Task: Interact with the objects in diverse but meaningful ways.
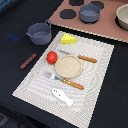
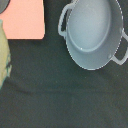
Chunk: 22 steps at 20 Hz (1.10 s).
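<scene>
On the striped placemat at the centre of the dark counter, a place setting is laid out. A round wooden plate sits mid-mat. From the plate, the red tomato lies at 9 o'clock, just beside the rim; the yellow cheese wedge at 12 o'clock; a knife at 1 o'clock; a fork at 6 o'clock; the white fish shape farther out at 6 o'clock. The brown sausage stick lies off the mat at 9 o'clock, on bare counter. One grey two-handled pot stands at 10 o'clock, off the mat. A second grey pot rests on a pink stove board at 1 o'clock.

Progress, as a judgement: nothing is seen being held, nothing lies in a pot or on the plate, so no interaction shows as complete. All handling appears to remain ahead.

Limits of view: the arm and pincer appear in neither view, so whether the pincer is wide, narrow or holding anything cannot be told. The wrist view looks straight down into an empty grey pot, with a pink edge nearby; this is the pot at 10 o'clock, off the mat. A pale curved object there is cut off by the frame. A light bowl is also cropped in the exterior view.
</scene>
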Motion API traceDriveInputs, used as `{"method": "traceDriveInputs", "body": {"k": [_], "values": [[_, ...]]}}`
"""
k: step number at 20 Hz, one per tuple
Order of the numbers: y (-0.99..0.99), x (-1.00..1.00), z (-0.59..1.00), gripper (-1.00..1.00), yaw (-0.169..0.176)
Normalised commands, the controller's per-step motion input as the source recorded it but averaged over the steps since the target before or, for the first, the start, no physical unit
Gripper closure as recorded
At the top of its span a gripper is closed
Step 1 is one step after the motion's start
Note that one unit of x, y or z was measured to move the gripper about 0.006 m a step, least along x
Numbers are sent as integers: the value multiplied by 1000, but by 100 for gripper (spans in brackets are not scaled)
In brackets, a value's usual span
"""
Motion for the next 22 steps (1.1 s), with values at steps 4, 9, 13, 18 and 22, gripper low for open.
{"method": "traceDriveInputs", "body": {"k": [4, 9, 13, 18, 22], "values": [[-7, 0, -1, -100, 0], [-51, 203, -170, -100, -3], [-58, 374, -318, -100, -30], [-50, 349, -331, -100, -31], [-64, 322, -276, -100, -28]]}}
